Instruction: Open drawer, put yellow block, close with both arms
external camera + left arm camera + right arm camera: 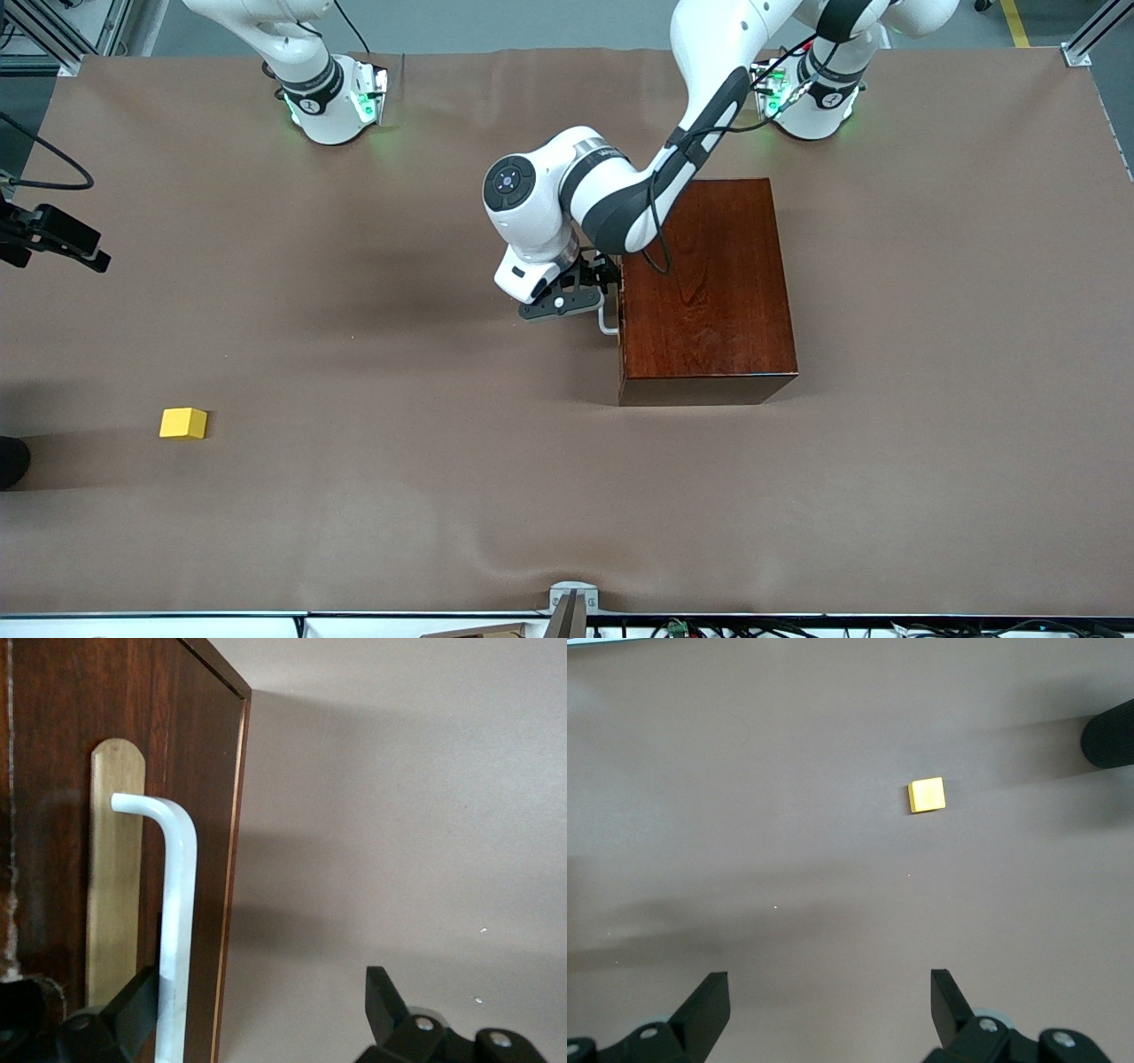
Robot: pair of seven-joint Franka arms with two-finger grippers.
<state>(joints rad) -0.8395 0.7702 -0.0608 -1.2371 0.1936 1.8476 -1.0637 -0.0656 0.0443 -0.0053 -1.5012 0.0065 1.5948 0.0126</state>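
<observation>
The dark reddish-brown wooden box [709, 292] stands mid-table with its drawer shut. The drawer front [53, 771] faces the right arm's end and carries a white bar handle [608, 321] on a brass plate [115, 859]. My left gripper [605, 282] is open at the handle [180, 904]: one finger [133, 1001] lies against the bar, the other stands well apart over the cloth. The yellow block [183, 423] lies near the right arm's end, nearer the front camera than the box. My right gripper [830, 992] is open and empty, high over the cloth, with the block [928, 795] below.
Brown cloth [425, 496] covers the table. A black rounded object [11, 461] sits at the table's edge beside the block and also shows in the right wrist view [1109, 734]. Both green-lit arm bases stand along the robots' edge.
</observation>
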